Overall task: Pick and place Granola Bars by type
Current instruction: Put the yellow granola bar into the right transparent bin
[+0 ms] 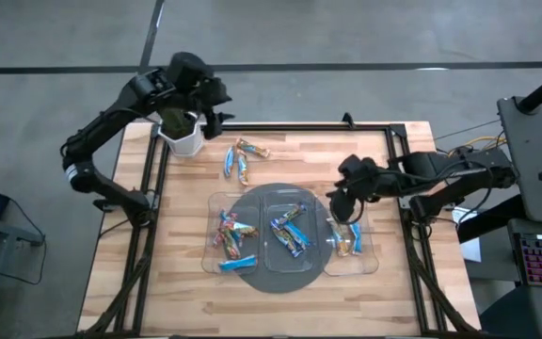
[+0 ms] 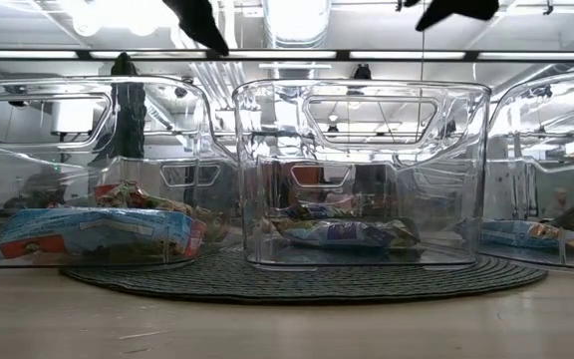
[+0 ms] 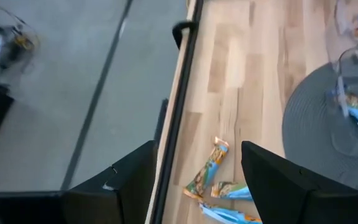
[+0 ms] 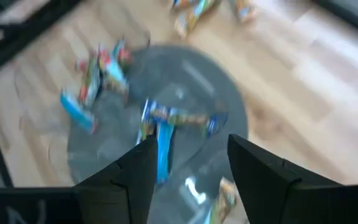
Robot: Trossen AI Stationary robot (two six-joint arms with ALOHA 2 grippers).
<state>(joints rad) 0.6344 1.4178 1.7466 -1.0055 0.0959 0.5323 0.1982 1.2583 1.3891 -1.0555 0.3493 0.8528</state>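
The right gripper (image 1: 342, 209) hangs over the table (image 1: 384, 160) at the far edge of the right-hand clear tray (image 1: 373, 259), its two dark fingers (image 4: 261, 180) spread apart with nothing between them. Directly beneath and just ahead of it in that tray lie a tan-orange bar and a light blue bar (image 1: 346, 237), side by side. Farther from this gripper, across a round grey mat (image 1: 252, 193), the middle tray (image 1: 269, 202) holds a small heap of mostly light blue granola bars (image 1: 290, 231), and the far tray (image 1: 210, 226) holds a heap of red-pink multicoloured bars (image 1: 231, 234) with one light blue bar (image 1: 236, 264) lying at its front edge. In the right wrist view these heaps show blurred beyond the spread fingers. From table height the three trays stand in a row on the mat, each with wrapped bars on its floor, and both arms appear only as dark shapes at the top. The left gripper (image 1: 213, 105) is held at the far left corner of the table, beside a white plant pot, its fingers (image 3: 278, 180) also wide apart and empty. Just ahead of it, three loose bars (image 3: 213, 186) lie on the bare wood: a tan-orange one (image 1: 251, 148) and two bluish ones (image 1: 235, 166), close together and well apart from the trays.
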